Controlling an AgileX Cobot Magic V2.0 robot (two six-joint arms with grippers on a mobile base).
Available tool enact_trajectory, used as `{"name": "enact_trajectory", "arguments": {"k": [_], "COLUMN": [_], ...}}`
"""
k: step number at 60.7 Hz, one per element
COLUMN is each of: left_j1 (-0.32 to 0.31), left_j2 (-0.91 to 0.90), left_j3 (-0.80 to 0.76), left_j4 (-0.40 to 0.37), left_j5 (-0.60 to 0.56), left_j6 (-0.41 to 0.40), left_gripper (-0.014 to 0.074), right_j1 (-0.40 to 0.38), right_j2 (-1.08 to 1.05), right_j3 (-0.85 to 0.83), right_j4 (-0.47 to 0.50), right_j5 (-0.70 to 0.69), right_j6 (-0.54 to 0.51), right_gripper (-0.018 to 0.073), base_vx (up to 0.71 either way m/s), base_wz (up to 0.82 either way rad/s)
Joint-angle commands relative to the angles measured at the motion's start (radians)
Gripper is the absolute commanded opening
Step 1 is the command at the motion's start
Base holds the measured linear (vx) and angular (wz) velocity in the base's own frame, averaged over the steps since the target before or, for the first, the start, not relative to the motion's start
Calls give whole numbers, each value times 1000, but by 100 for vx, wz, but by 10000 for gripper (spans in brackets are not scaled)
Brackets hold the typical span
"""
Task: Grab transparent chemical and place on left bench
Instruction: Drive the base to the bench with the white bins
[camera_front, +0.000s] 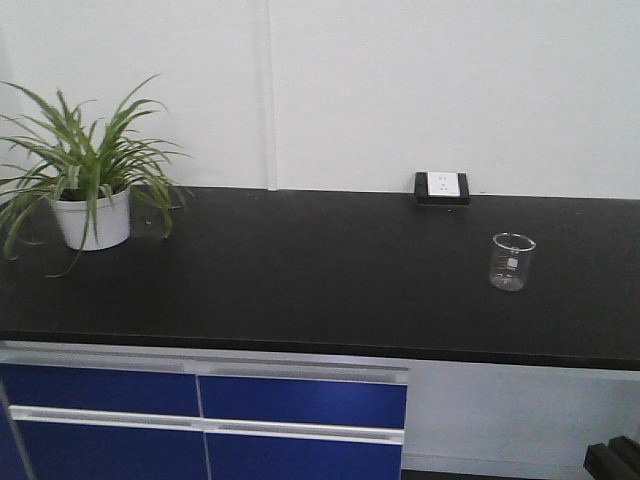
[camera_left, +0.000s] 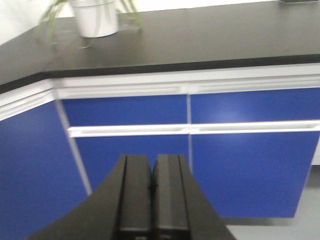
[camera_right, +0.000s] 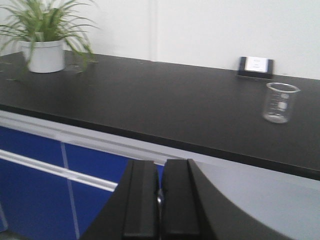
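L pincer (camera_left: 151, 160): black fingers pressing together, empty.
R pincer (camera_right: 159, 164): pressing together too.
Thin clear plastic dropper pipette: not showing anywhere; direction, axis, nearer arm can't tell.
Clear glass beaker (camera_right: 280, 102): sitting ahead-right of R pincer.

plant pot (camera_front: 92, 220) left on the worktop (camera_front: 300, 280), beaker (camera_front: 512, 262) right, socket (camera_front: 442, 187) behind it

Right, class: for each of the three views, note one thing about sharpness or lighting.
Front view: flat, even light, hardly any shadow under the beaker. Left wrist view: soft throughout, the plant pot smeared, a pale sheen on the blue cabinet door. Right wrist view: the right arm's fingers loom dark and soft up close.
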Motion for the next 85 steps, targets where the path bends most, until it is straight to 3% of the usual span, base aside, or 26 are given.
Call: {"name": "enact_trajectory", "arguments": {"k": [1,85], "left_j1": [-2,-2], "left_j2": [-19,-19], "left_j3": [16,16], "left_j4": [-1,-1], "left_j5": [-78,-78], "left_j6": [-8,-8], "left_gripper": [-3,-3], "right_j1": [0,0], "right_j2": [-5,-6], "right_j3": [-28,-28], "right_j4": [0,0], "right_j5": [-83,-83], "right_j6": [-2,-2], "right_gripper": [-4,-4], "base_vx": [-27,-11], "base_wz": [38,84]}}
